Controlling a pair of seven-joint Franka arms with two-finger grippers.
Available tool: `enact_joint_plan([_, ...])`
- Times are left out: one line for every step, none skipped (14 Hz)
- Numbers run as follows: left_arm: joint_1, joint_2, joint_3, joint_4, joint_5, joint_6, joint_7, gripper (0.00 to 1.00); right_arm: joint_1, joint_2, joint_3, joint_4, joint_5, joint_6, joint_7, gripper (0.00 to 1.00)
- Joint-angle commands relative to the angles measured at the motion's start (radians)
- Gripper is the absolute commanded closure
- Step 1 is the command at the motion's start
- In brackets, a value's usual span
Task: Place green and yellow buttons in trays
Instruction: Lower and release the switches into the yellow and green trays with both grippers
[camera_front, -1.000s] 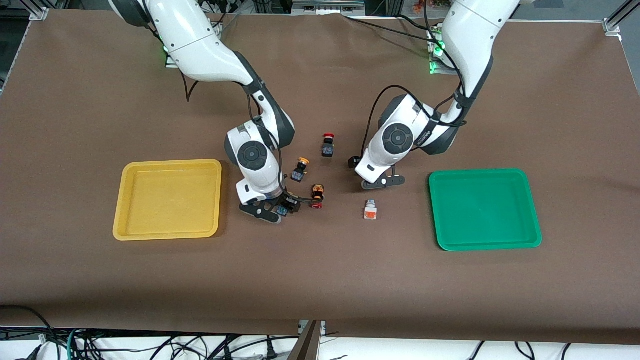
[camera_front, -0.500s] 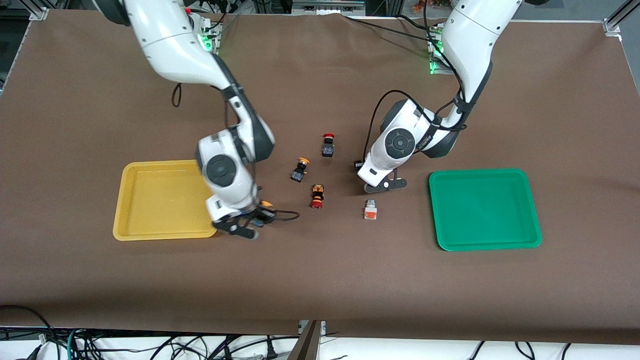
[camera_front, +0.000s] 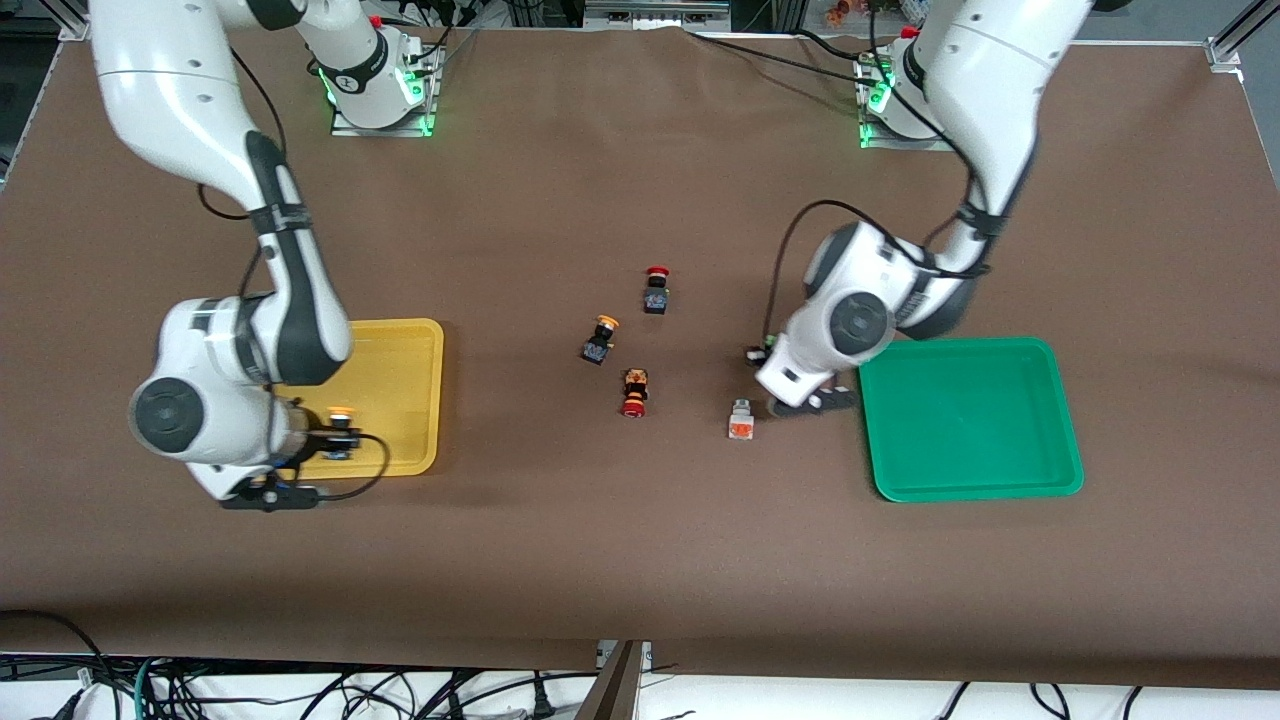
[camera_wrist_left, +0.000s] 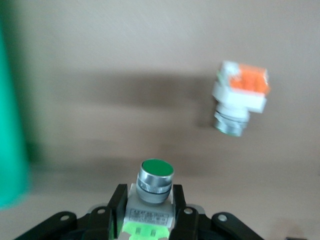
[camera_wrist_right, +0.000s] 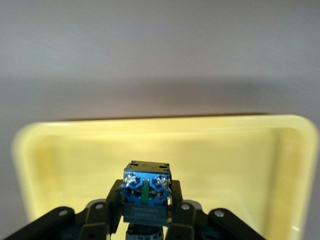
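We see a brown table (camera_front: 640, 560) w/ 1 yellow tray (camera_front: 400, 350) & 1 green tray (camera_front: 970, 420). Right gripper (camera_wrist_right: 145, 212), black, grips a button w/ blue-black body (camera_wrist_right: 146, 192) & yellow-orange cap. Left gripper (camera_wrist_left: 148, 220), black, grips a white-bodied button w/ green face (camera_wrist_left: 156, 170). On the table: white button w/ orange back end, yellow-orange cap button (camera_front: 600, 339), 2 red-capped black ones (camera_front: 656, 289).
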Motion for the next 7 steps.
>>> enact_joint_plan([0.107,0.036,0.001,0.121,0.010,-0.089,0.240,1.00,0.017,-0.041,-0.051,-0.127,0.010,0.029,-0.075,1.00])
enact_joint_plan([0.127,0.054,0.013,0.139,0.048,-0.088,0.306,0.83,0.017,-0.048,-0.065,-0.175,0.013,0.065,-0.096,1.00])
enact_joint_plan([0.147,0.076,0.031,0.165,0.104,-0.088,0.389,0.73,0.016,-0.065,-0.065,-0.227,0.013,0.104,-0.101,1.00])
enact_joint_plan([0.176,0.099,0.036,0.199,0.128,-0.086,0.456,0.49,0.016,-0.084,-0.067,-0.276,0.013,0.141,-0.101,1.00])
enact_joint_plan([0.197,0.116,0.036,0.223,0.125,-0.088,0.493,0.11,0.016,-0.094,-0.067,-0.298,0.013,0.150,-0.101,1.00])
enact_joint_plan([0.189,0.114,0.035,0.233,0.125,-0.088,0.495,0.00,0.016,-0.098,-0.065,-0.298,0.013,0.143,-0.100,0.91])
enact_joint_plan([0.181,0.108,0.027,0.237,0.122,-0.092,0.488,0.00,0.016,-0.099,-0.067,-0.289,0.013,0.142,-0.094,0.30])
